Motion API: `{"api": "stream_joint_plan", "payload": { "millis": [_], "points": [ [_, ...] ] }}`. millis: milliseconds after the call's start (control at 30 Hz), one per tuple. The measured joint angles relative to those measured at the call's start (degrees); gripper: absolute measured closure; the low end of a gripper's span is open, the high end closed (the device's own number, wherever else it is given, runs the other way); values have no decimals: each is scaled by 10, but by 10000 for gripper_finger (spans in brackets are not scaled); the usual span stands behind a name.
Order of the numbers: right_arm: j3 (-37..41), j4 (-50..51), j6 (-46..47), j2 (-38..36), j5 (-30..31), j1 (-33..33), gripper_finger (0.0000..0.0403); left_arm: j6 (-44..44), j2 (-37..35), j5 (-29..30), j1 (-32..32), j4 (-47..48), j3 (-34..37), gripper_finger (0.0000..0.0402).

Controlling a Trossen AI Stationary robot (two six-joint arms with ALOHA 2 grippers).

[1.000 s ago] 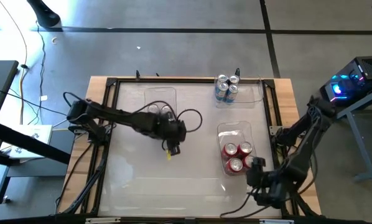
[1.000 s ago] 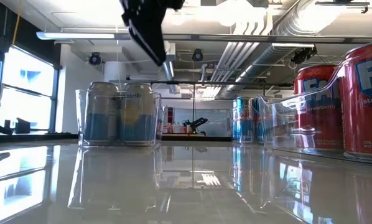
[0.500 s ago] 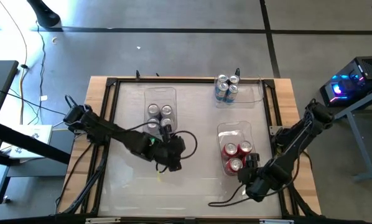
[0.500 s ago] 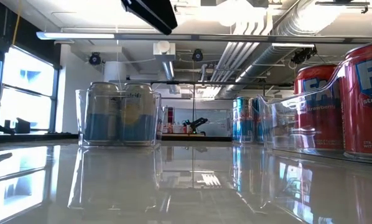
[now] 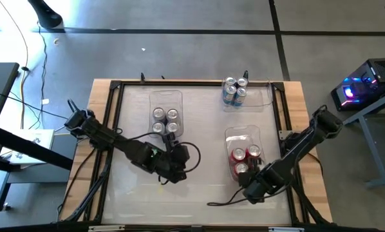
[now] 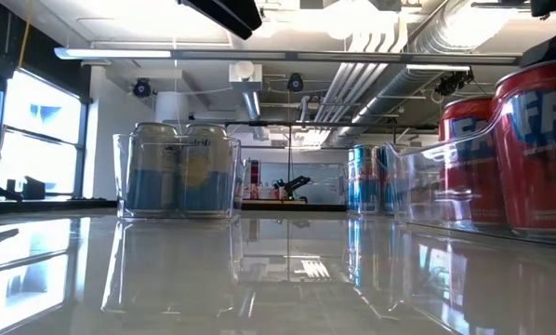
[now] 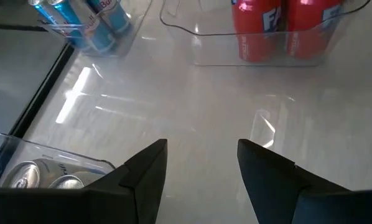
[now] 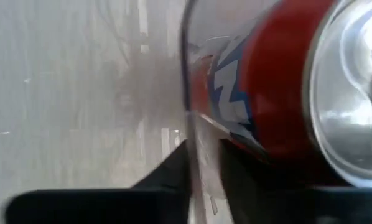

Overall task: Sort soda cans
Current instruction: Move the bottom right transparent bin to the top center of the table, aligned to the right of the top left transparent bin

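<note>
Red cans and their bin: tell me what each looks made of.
Red cans: apparently metal, with shiny silver tops and glossy printed red bodies. Bin: seemingly clear, glossy plastic; the cans show through its walls, and its rim catches light.

From overhead we look straight down on the counter [image 5: 199, 193]; level across it, we share the red cans [image 6: 529, 149].

You can read only fragments. In the low view, the nearest red can [image 6: 538, 149] shows large white letters "FA", cut off at the frame edge. In the left wrist view, a red can [image 7: 255, 28] carries a white "F" with part of another letter. The right wrist view shows white-and-blue lettering on a red can [image 8: 260, 93], unreadable.
</note>
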State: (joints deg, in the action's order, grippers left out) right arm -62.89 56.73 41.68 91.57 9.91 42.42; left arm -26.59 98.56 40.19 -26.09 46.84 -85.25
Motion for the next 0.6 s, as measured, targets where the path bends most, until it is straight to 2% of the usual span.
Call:
{"api": "stream_joint_plan", "payload": {
  "millis": [67,133,333,600],
  "points": [
    [0,-6,-18,3,-4,-8,379,-5,0,9,-6,1,0,211],
    [0,-16,-41,3,-3,-17,395,-16,0,11,-12,7,0,211],
    [0,-47,-105,3,5,-59,400,-74,0,22,-31,59,5,211],
    [2,-114,-226,5,15,-139,401,-177,-1,69,-52,61,51,211]
  ]
}}
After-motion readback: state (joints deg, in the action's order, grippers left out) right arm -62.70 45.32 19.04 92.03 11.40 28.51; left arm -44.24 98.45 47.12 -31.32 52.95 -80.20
